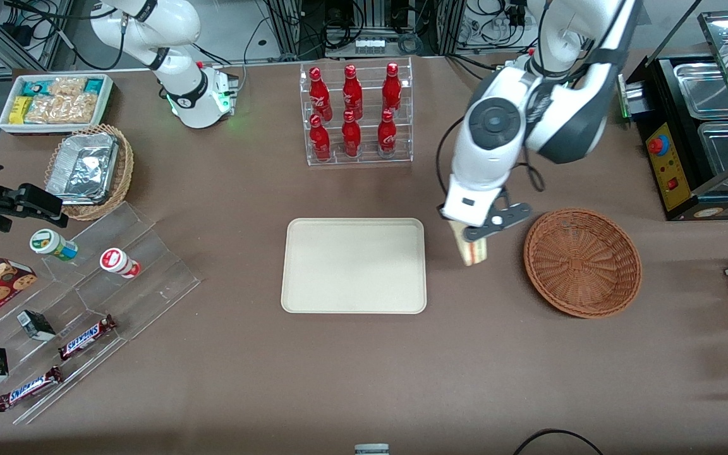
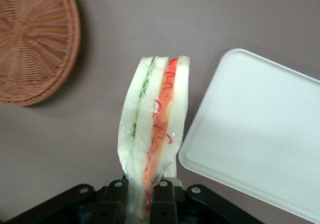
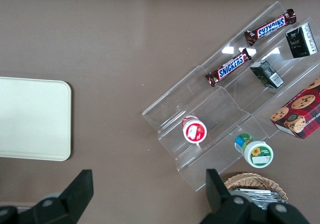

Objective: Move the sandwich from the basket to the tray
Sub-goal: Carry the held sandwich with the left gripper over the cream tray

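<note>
The sandwich (image 1: 473,251) (image 2: 156,119), a wrapped wedge of pale bread with green and pink-orange layers, hangs from my left gripper (image 1: 476,241) (image 2: 142,194), which is shut on its narrow end. It is held above the bare brown table, between the tray (image 1: 354,265) (image 2: 260,134) and the basket (image 1: 582,262) (image 2: 35,39). The cream tray lies flat with nothing on it. Nothing shows inside the reddish-brown wicker basket. In the wrist view the sandwich's free end points away from the fingers (image 2: 165,199), close to the tray's rim.
A clear rack of red bottles (image 1: 356,114) stands farther from the front camera than the tray. A black food warmer (image 1: 699,126) sits at the working arm's end. Toward the parked arm's end lie a tan basket with foil containers (image 1: 89,170), a snack bin (image 1: 54,101) and acrylic steps (image 1: 86,303).
</note>
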Controlling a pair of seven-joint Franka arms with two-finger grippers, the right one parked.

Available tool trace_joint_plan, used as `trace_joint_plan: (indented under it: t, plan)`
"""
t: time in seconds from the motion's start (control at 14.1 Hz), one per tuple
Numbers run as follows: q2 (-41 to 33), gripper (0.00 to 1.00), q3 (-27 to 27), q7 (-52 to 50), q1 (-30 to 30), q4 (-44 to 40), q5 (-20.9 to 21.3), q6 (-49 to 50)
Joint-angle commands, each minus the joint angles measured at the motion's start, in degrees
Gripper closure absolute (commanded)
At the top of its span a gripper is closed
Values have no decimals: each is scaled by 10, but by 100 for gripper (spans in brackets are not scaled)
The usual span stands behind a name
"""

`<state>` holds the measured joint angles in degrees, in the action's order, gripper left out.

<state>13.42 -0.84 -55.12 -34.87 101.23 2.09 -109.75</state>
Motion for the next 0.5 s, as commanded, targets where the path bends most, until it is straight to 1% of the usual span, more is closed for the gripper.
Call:
trace_joint_plan:
  t: [0.0,0.28,0.43]
  plan:
    - [27,95,-7,9,-32,-21,3,-13]
    - [81,94,-7,8,-74,-23,6,-73]
    - [116,94,-8,8,-94,-42,10,-93]
